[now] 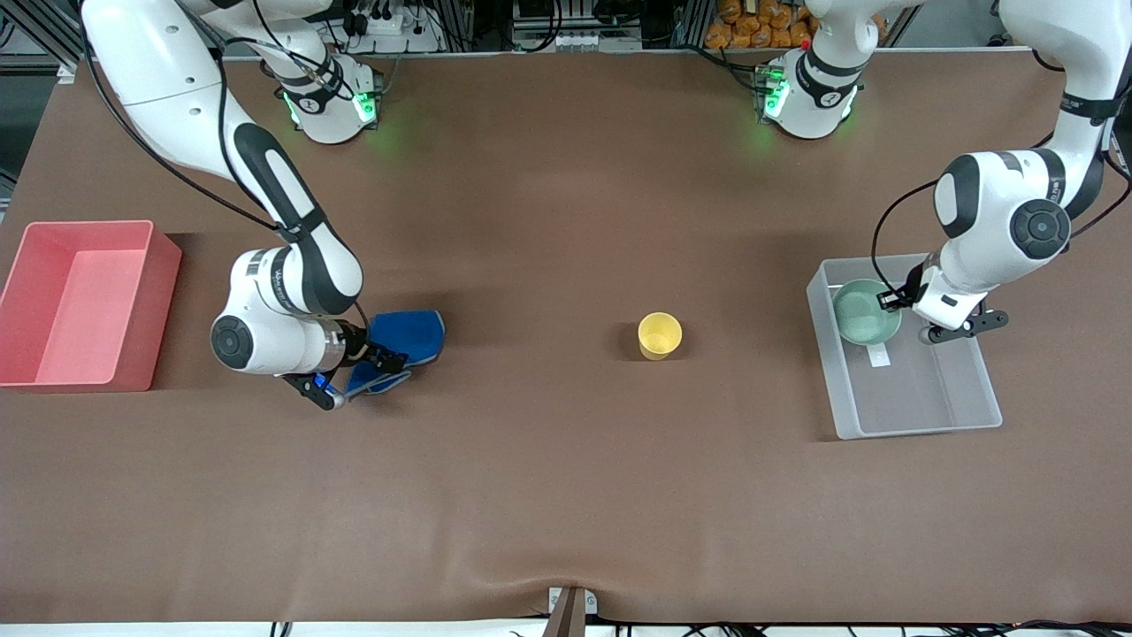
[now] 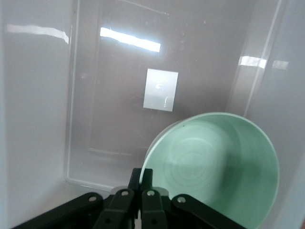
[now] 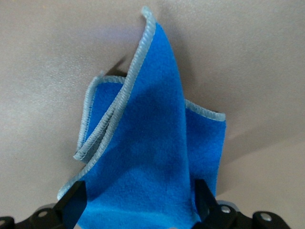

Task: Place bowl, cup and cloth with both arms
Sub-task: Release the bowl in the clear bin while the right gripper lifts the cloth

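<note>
Left end effector: fingers pressed together on the rim of the bowl, holding it tilted inside the clear plastic bin; I judge it is pinched at the rim so it can be lowered onto the bin floor and let go.
Bowl: pale mint green, low in the part of the bin farther from the front camera; whether it touches the bin floor I cannot tell.
Right end effector: fingers spread wide, one on each side of the bunched cloth, not yet closed on it; the wide spread looks chosen to take in a thick fold.
Cloth: royal blue with pale grey stitched edging, crumpled with one fold standing up, lying on the worktop toward the right arm's end, near the red bin; it lies outside that bin, which I take as where it is meant to go.
Cup: plain yellow, upright on the worktop between the cloth and the clear bin, well apart from both; neither arm is at it.
Red bin: nothing seen inside it.
Labels: a small white rectangular sticker on the clear bin's floor; no print on it can be read. No brand or writing is legible on the bowl, cup or cloth.
</note>
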You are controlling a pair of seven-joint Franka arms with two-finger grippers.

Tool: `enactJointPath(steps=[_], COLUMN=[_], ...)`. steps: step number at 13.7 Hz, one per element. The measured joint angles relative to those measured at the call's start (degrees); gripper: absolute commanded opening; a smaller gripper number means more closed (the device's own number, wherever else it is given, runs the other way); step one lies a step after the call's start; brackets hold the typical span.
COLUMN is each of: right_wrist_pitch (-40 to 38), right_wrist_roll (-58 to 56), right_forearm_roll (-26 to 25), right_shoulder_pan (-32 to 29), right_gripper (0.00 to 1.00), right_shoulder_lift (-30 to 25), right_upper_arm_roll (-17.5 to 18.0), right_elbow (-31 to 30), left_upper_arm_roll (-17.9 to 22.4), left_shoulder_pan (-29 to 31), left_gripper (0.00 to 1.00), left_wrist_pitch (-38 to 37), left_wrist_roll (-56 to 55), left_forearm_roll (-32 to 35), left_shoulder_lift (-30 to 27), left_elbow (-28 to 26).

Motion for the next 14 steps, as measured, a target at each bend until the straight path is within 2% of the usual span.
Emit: enactJointPath(steps=[1,2,3,7,9,11,14], right_wrist_pitch=[0.0,0.0,0.0,0.1,0.2,0.3,0.8], right_wrist_roll=[-0.1,-0.5,-0.8,-1.1,-1.2,-1.8,-4.5], right_forearm_roll=[0.0,0.0,0.0,0.0,0.0,-0.2,-1.1], right_shoulder_pan=[0.0,0.0,0.0,0.0,0.0,0.0,-0.3], right_gripper=[0.30,0.00,0.00,0.00,0.00,0.00,0.00], right_shoulder_lift=[0.0,0.0,0.0,-0.2,-0.6,-1.7,-4.6], right_upper_arm_roll=[-0.1,-0.1,-0.1,-0.1,-0.2,-0.3,-0.9], right_elbow=[-0.1,-0.2,-0.3,-0.4,-0.4,-0.3,-0.1], left_upper_arm_roll=[0.0,0.0,0.0,0.0,0.1,-0.5,-5.8], left_shoulder_pan=[0.0,0.1,0.2,1.4,2.6,2.8,2.7], left_gripper=[0.04,0.51,1.00,1.00,1.00,1.00,1.00], left_wrist_pitch=[0.8,1.2,1.4,2.2,1.9,-2.1,-11.5], left_wrist_roll=[0.0,0.0,0.0,1.5,3.1,3.3,0.9], left_forearm_roll=[0.0,0.0,0.0,0.0,0.0,0.0,-0.1], left_shoulder_lift=[0.0,0.1,0.1,-0.3,-2.4,-6.0,-9.6], left_elbow=[-0.7,-1.2,-1.4,-1.0,0.3,3.0,10.6])
